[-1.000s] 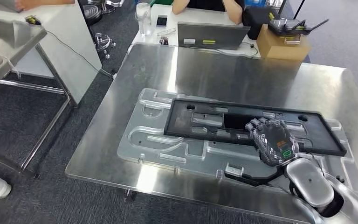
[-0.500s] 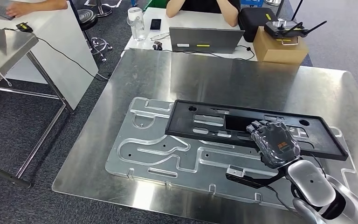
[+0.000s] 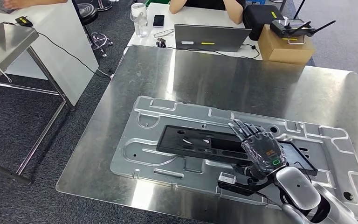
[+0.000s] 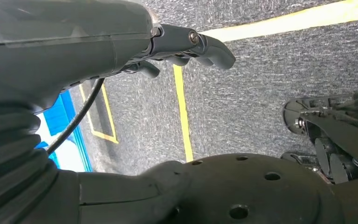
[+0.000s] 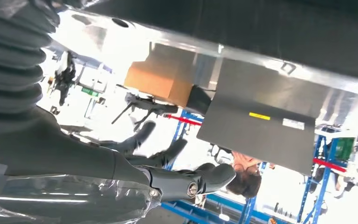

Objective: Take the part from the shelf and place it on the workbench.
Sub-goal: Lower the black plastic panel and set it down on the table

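The long black part (image 3: 200,142) lies flat in the recess of the silver fixture plate (image 3: 168,112) on the steel workbench (image 3: 242,79). My right hand (image 3: 260,149) is over the part's right end with its fingers stretched out and spread, gripping nothing. In the right wrist view the same hand (image 5: 121,177) shows its thumb and fingers apart in the air below the dark part (image 5: 261,28). My left hand (image 4: 186,44) hangs by my side over grey carpet, fingers loose and holding nothing.
Beyond the workbench's far edge are a grey laptop (image 3: 212,36), a cardboard box (image 3: 285,46) with a controller (image 3: 292,27) on top, a water bottle (image 3: 141,18) and a person (image 3: 205,4) at the desk. A steel table (image 3: 9,42) stands at the left.
The black part has come down from a raised, tilted hold at the plate's far side to lie flat in its middle. My right hand's fingers have spread off it. The camera shifted slightly.
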{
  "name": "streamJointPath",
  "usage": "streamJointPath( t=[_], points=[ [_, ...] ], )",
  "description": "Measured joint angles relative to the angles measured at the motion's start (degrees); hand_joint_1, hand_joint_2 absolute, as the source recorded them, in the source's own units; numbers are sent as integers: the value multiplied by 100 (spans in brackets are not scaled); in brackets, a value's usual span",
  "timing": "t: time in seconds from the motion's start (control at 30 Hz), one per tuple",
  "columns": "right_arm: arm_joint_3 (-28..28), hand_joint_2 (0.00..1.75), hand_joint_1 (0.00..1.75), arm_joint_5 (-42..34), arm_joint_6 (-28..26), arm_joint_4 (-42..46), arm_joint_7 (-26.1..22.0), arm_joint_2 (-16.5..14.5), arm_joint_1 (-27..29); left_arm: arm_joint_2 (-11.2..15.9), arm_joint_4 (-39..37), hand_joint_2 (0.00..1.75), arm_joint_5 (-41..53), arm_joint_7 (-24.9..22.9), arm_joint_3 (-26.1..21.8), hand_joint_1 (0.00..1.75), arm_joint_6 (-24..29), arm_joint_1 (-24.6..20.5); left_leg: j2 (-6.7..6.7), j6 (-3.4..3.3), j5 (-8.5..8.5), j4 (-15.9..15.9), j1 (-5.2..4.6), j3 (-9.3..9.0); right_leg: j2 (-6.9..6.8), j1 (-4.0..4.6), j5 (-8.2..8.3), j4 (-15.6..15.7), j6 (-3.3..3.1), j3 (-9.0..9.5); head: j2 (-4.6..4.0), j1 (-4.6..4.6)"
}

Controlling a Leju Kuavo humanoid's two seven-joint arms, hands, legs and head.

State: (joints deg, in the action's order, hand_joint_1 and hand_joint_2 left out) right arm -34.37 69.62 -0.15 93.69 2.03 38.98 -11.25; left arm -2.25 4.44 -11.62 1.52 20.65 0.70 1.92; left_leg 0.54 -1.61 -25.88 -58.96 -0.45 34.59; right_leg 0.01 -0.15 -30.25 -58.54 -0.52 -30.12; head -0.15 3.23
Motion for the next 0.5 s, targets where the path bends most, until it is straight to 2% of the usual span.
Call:
streamJointPath(
  t=[0.5],
  points=[
    [-72, 0, 0, -174, -191, 422, -116, -90, -58, 0, 0, 0, -73, 27, 93, 0, -2, 2, -2, 0, 1, 0, 14, -20, 1, 4, -1, -6, 8, 10, 0, 0]
  ],
)
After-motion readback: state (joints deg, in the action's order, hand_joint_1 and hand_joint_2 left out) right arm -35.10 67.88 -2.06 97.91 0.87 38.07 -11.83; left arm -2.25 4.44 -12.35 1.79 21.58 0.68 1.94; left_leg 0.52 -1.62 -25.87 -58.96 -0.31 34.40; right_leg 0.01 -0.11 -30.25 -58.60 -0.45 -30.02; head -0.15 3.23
